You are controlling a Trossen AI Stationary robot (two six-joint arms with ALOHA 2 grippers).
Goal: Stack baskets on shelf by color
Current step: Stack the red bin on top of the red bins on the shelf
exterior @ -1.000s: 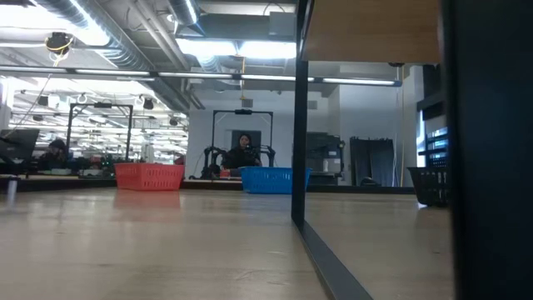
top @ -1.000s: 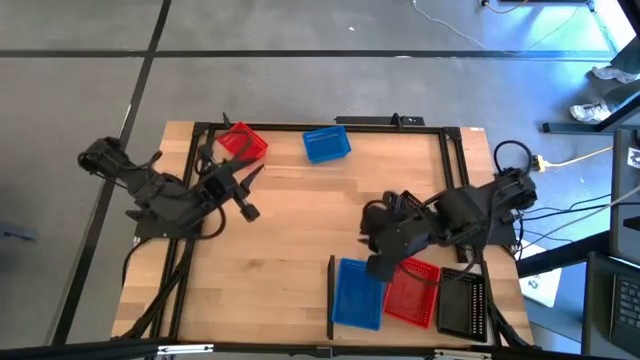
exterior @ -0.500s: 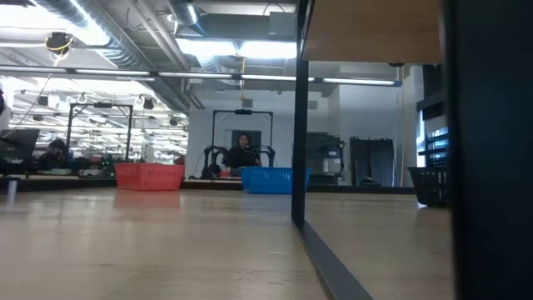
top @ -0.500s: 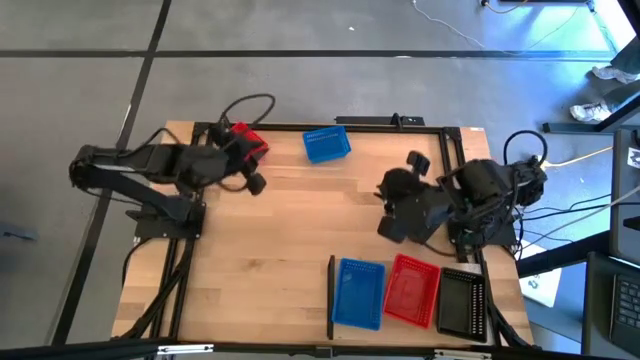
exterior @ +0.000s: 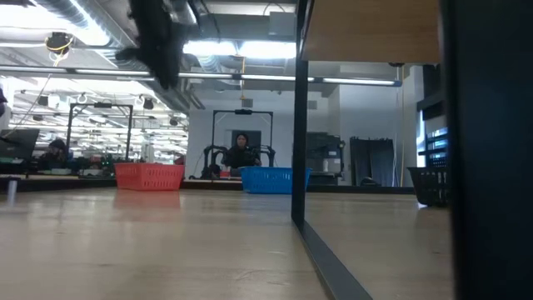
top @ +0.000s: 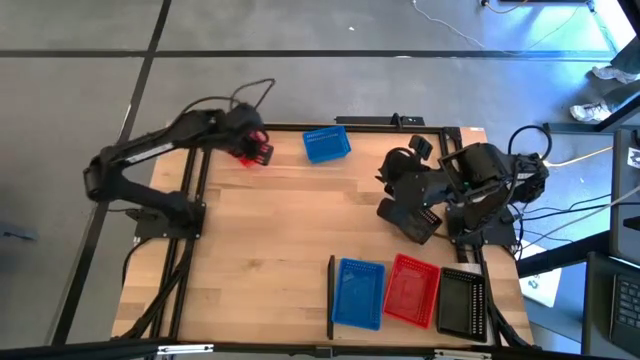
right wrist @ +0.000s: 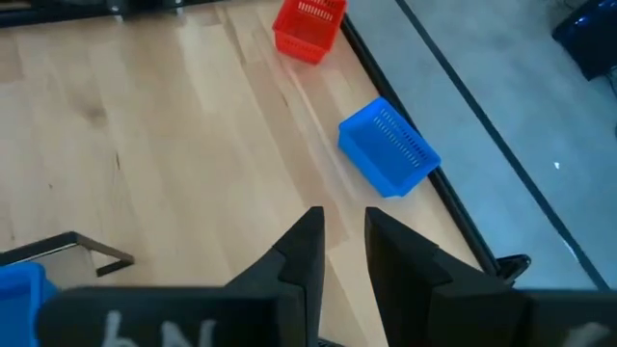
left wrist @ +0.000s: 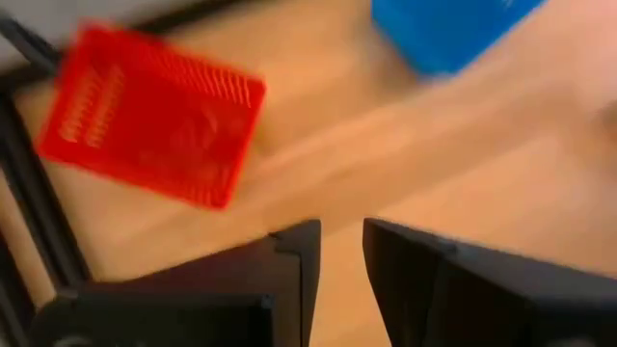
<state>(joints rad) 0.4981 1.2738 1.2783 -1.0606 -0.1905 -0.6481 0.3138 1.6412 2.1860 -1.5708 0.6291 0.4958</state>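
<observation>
Left gripper (top: 252,152), fingers slightly parted and holding nothing, is hovering directly over the red basket (top: 243,139) lying skewed at the table's far-left corner; right gripper (top: 388,176), likewise empty, is waiting farther off.

L gripper (left wrist: 337,251) is swinging out over red basket (left wrist: 154,114), fingers just short of it; R gripper (right wrist: 342,241) is pulling off the shelf (top: 420,340) baskets.

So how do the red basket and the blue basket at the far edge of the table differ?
The red basket is red, the blue basket blue. The red one lies at the far left corner, the blue one nearer the middle. The left gripper hovers above the red one; nothing hovers over the blue one. Both are single, not on the shelf.
</observation>
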